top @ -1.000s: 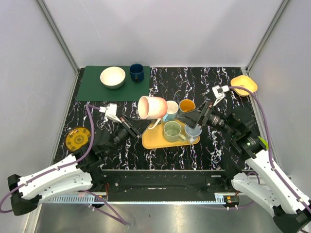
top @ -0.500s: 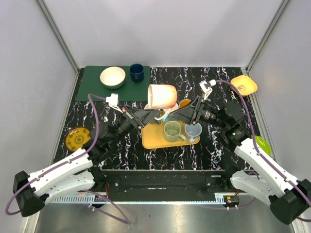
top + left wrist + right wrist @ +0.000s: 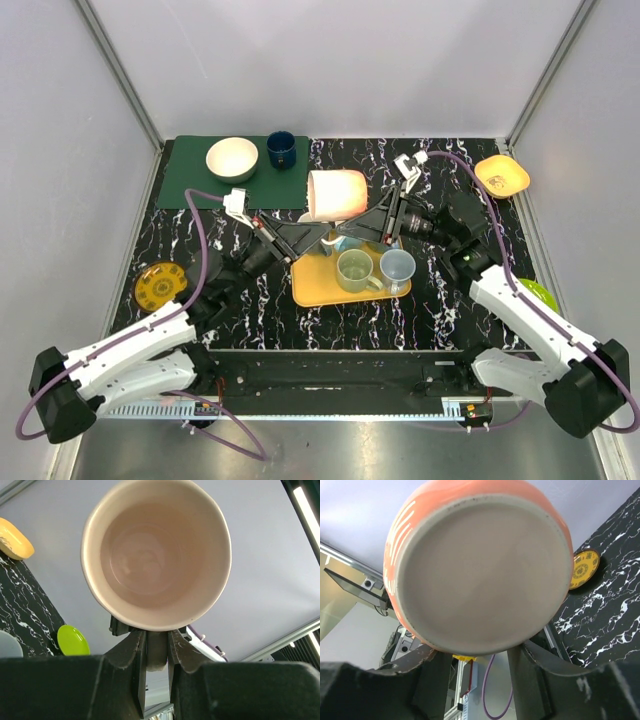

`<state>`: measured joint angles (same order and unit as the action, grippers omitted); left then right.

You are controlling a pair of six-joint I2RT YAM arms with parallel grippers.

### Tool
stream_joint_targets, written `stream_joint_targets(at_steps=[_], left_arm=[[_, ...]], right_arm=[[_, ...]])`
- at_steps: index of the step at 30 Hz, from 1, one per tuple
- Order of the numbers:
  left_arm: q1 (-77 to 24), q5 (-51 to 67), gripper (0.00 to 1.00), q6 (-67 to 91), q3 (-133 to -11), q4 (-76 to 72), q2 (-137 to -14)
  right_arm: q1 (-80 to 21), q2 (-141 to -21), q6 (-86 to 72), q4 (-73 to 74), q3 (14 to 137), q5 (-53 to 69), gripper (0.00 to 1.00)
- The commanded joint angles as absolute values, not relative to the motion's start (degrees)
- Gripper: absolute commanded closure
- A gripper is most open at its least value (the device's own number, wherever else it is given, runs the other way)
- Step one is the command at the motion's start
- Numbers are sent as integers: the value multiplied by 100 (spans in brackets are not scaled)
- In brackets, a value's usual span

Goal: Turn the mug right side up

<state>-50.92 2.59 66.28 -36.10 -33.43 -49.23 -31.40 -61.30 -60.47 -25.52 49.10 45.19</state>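
Note:
The mug, pale pink with an orange-striped side, hangs in the air above the yellow tray, lying roughly on its side. My left gripper is shut on its handle from below. The left wrist view looks straight into the mug's empty mouth, with the handle pinched in my left gripper. My right gripper comes in from the right at the mug's base. That flat base fills the right wrist view. The right gripper has its jaws apart just under it, tips hidden by the mug.
On the tray stand a green mug and a light blue mug. A white bowl and a dark blue cup sit on the green mat. A yellow dish, yellow disc and green plate lie around.
The left arm raised the mug and carried it right and back, turning it. The right arm moved left and up to the mug's base, its jaws narrowing.

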Motion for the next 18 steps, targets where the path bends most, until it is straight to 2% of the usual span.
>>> stream_joint_targets(at_steps=[1, 6, 11, 15, 17, 18], left_arm=[[-5168, 1019, 100, 6908, -3788, -4395, -4983], [-5185, 1028, 100, 6970, -3700, -4412, -5054], [-5221, 1055, 100, 6917, -3700, -4316, -5124], [-5273, 1098, 100, 6873, -3691, -4245, -5221], [-5300, 1134, 100, 6856, -3674, -4271, -5273], [-5317, 1160, 100, 6855, -3665, -4263, -5291]], right_arm=[[-3173, -6301, -6187, -3146, 5273, 4632, 50], [-3173, -6468, -6416, -3506, 5379, 4719, 55], [-3190, -6653, -6548, -3603, 5458, 4781, 66], [-3252, -6794, -6671, -3709, 5520, 4878, 70], [-3261, -6803, -6680, -3726, 5520, 4878, 68], [-3261, -6811, -6697, -3744, 5520, 4887, 63]])
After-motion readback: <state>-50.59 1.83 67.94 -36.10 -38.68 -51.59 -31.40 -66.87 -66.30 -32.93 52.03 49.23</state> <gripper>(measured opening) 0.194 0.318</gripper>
